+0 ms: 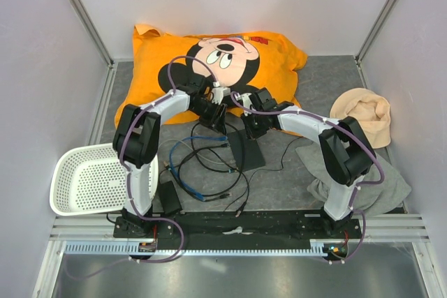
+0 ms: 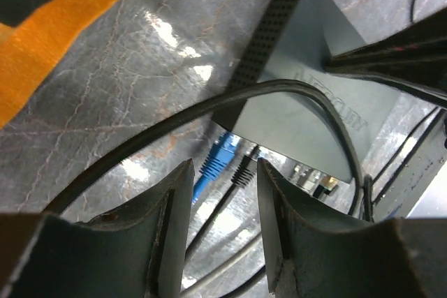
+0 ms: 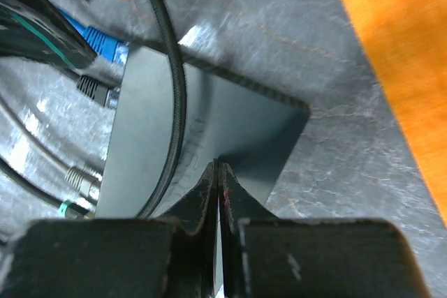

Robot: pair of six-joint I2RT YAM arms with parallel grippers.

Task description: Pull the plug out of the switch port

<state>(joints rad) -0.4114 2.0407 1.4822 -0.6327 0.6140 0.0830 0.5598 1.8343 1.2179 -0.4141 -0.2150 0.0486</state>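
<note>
The switch (image 2: 307,102) is a flat matte-black box on the grey mat, also seen in the top view (image 1: 248,151) and the right wrist view (image 3: 209,123). A blue plug (image 2: 216,162) and a black plug (image 2: 244,169) sit side by side in ports on its near edge; both also show in the right wrist view, blue (image 3: 105,43) and black (image 3: 94,88). My left gripper (image 2: 225,167) is open, just short of these plugs, the black one in line with the gap. My right gripper (image 3: 218,167) is shut and empty, its tips pressing down on the switch's top.
A thick black cable (image 2: 209,113) loops across the switch's top. An orange Mickey Mouse pillow (image 1: 216,68) lies behind. A white basket (image 1: 87,179) stands left, a black power brick (image 1: 170,197) and tangled cables (image 1: 202,169) in front, and beige (image 1: 363,113) and grey (image 1: 363,179) cloths right.
</note>
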